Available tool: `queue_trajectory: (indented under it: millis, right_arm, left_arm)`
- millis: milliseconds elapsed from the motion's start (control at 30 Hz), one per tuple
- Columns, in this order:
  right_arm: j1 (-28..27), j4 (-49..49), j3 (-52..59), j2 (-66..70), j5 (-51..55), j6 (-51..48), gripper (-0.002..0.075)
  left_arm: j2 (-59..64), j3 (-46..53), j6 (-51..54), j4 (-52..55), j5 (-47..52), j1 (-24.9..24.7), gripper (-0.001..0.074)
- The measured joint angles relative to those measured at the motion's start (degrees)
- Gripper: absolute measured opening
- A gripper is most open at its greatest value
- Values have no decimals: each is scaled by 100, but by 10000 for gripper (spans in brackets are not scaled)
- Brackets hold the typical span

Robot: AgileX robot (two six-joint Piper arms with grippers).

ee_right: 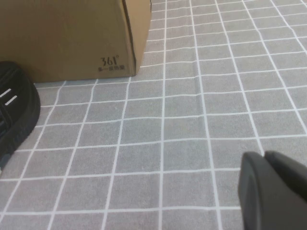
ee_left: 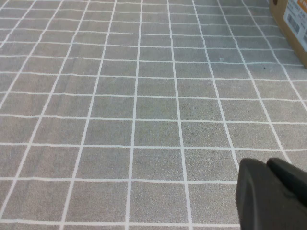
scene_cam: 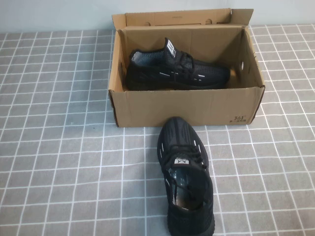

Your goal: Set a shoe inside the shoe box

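High view: grey gridded table (scene_cam: 59, 147); left gripper (ee_left: 271, 194) and right gripper (ee_right: 273, 189) out of view, jaws shut on nothing.

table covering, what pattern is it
Grey with a white grid of squares, on the table covering; clearest in the left wrist view.

shoe (scene_cam: 188, 177) heel cut off at bottom edge of high view. mate shoe (scene_cam: 176, 70) sole hidden behind shoe box (scene_cam: 187, 105) front wall. left gripper (ee_left: 273, 194) and right gripper (ee_right: 273, 189) cropped lower right.
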Motion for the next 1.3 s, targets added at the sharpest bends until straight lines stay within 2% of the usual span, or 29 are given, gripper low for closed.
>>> queue_trajectory:
  millis: [833,1000,1300]
  right_arm:
    - [0,68,0,0,-62,0,-16]
    - [0,650,0,0,-492,0,-16]
    - [0,2296,0,0,-1623,0,-16]
  left_arm:
    - [0,0,0,0,0,0,-1]
    - [0,0,0,0,0,0,-1]
    - [0,0,0,0,0,0,-1]
